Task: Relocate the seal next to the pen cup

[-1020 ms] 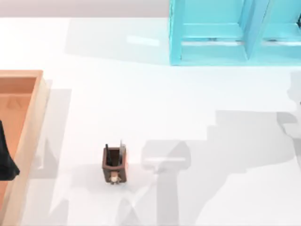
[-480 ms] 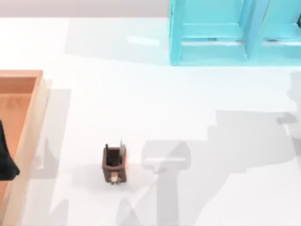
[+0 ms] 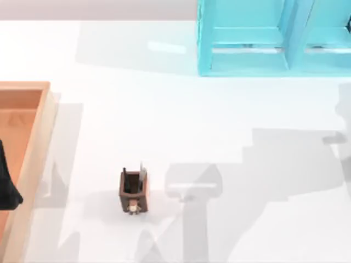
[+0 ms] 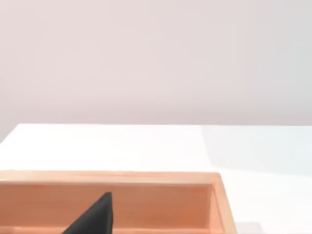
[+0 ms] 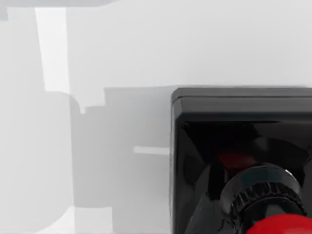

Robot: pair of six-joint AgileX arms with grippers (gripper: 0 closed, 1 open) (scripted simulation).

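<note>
The seal (image 5: 243, 165), a small stamp with a glossy red rounded knob on a ribbed black collar and a black square base, sits close under the right wrist camera on the white counter (image 3: 181, 126). How far it stands from the small brown wooden pen cup (image 3: 133, 190), a square box with dark pens poking out and a tiny pale figure on its front, cannot be told.

The seal looks rigid and compact, probably light, and its polished knob is likely slippery. The ribbed collar just under the knob, or the flat sides of the square base, would give a surer hold than the rounded red top. Being top-heavy in shape, it may tip if nudged from one side rather than lifted straight.

The right pincer itself is not shown, so whether it is spread or closed, or has anything in it, I cannot tell. The left arm is parked over the large orange-brown wooden tray (image 3: 38, 137), which lies well off to the pen cup's left; a dark part of that arm (image 4: 95, 217) shows above the tray floor, but its pincer state cannot be told either.

A light blue cabinet-like frame (image 3: 263, 38) stands far beyond the pen cup, toward the back. The counter right beside the pen cup is bare, so nothing seems to block a placement there, apart from the upright pens, which a low approach could knock.
</note>
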